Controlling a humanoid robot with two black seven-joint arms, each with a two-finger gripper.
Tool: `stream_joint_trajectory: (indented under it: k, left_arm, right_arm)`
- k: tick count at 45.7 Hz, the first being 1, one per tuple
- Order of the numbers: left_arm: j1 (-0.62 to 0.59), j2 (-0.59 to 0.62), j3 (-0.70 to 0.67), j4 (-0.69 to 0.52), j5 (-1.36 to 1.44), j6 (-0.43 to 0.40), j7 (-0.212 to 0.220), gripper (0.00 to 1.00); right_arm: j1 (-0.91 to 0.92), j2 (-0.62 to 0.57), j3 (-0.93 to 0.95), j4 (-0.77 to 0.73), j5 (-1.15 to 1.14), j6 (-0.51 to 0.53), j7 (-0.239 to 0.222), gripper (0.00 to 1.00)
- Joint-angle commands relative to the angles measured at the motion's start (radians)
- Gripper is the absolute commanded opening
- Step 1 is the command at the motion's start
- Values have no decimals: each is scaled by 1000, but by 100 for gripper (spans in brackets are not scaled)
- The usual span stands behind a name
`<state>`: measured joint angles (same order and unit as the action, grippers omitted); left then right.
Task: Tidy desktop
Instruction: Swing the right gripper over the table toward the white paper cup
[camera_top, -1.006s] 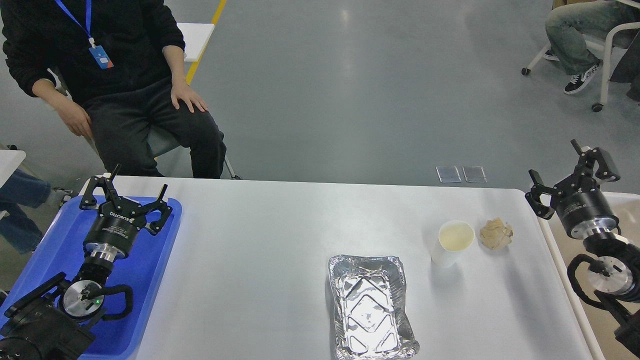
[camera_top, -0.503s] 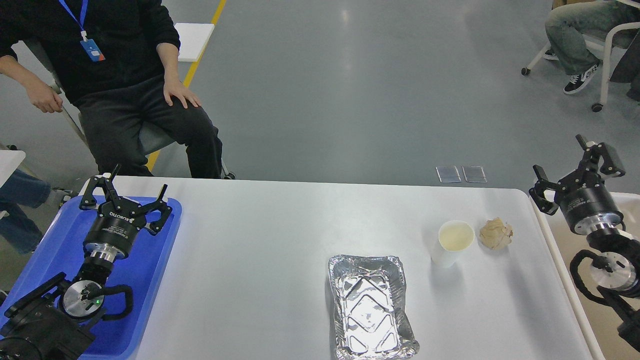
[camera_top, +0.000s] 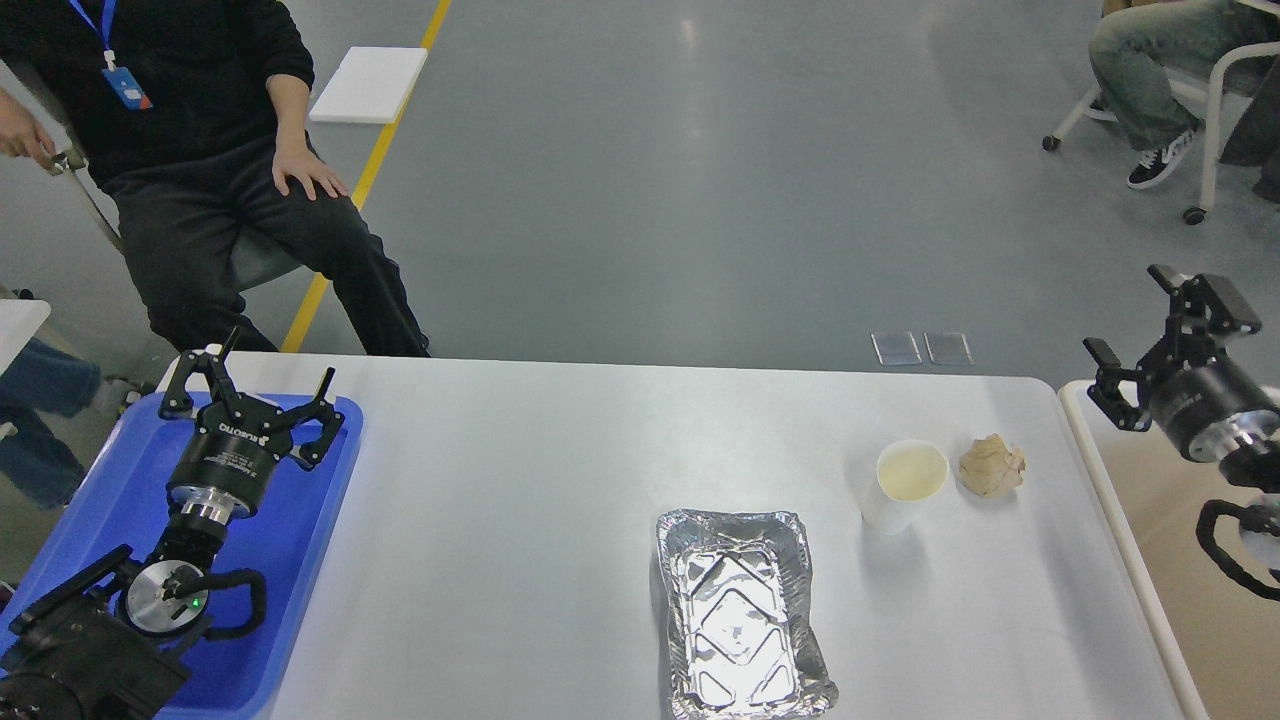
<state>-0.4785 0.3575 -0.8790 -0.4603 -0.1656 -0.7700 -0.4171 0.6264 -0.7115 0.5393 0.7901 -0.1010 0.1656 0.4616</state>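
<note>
The white desktop (camera_top: 520, 520) fills the lower view. On it lie an empty foil tray (camera_top: 740, 615) at the front middle, a white paper cup (camera_top: 905, 485) standing upright, and a crumpled brown paper ball (camera_top: 991, 466) just right of the cup. My left gripper (camera_top: 255, 390) is open and empty above the blue tray (camera_top: 300, 560) at the left. My right gripper (camera_top: 1165, 335) is open and empty, off the desktop's right edge, above the beige bin (camera_top: 1200, 580).
A seated person in black (camera_top: 200, 180) is behind the table's far left corner. Another seated person (camera_top: 1160, 70) is at the far right. A white board (camera_top: 368, 85) lies on the grey floor.
My right gripper has moved right and a little up, away from the desktop and over the bin. The person at the far left has shifted left. My left arm has not moved.
</note>
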Motion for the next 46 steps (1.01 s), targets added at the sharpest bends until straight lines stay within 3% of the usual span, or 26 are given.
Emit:
stream_joint_trajectory:
  k: [1,11,21,37,46]
  left_arm:
    - [0,0,0,0,0,0,0,99]
    - [0,0,0,0,0,0,0,99]
    - [0,0,0,0,0,-2,0,99]
    - [1,0,0,0,0,-2,0,99]
    - [1,0,0,0,0,0,0,99]
  right_arm:
    - [252,-157,-506,90,6,8,-1,100]
    - [676,-169,-1129,198,9,23,-1,100]
    - [783,-138,-1239,276,-12,117,-14,100]
    - [1315,164,-1775,459,-157,241,-58,100]
    - [1529,317,-1884,449,-164,282,-57,100]
